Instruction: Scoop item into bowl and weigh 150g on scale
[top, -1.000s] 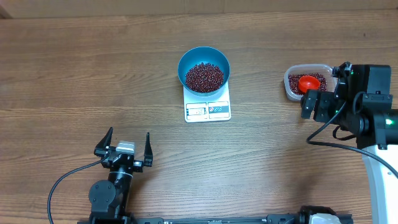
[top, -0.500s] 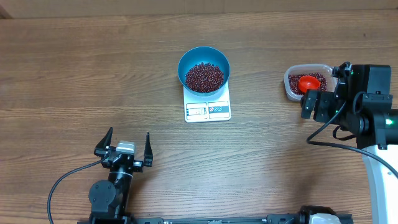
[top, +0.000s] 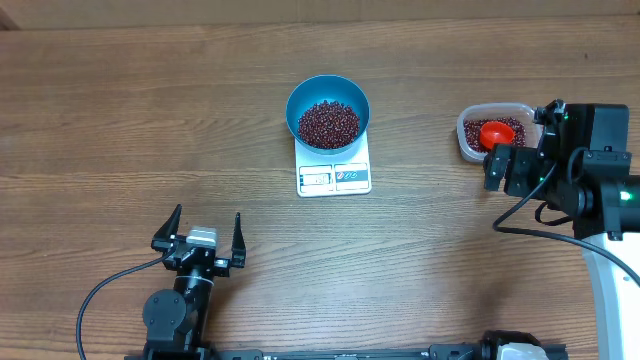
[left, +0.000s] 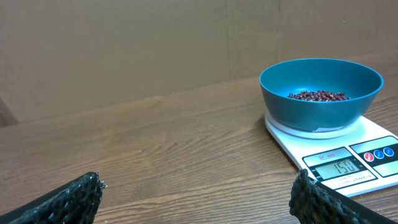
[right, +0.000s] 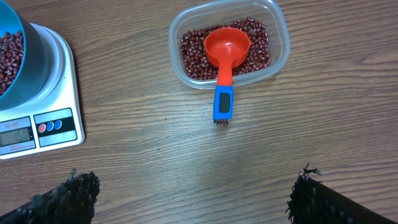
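The blue bowl of beans rests on the scale; the left gripper and right gripper are empty, jaws wide apart.

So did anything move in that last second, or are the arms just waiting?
Nothing visibly changed. The left gripper and right gripper stay open and hold nothing. The bowl of beans sits on the scale as before, and the scoop lies in the container.
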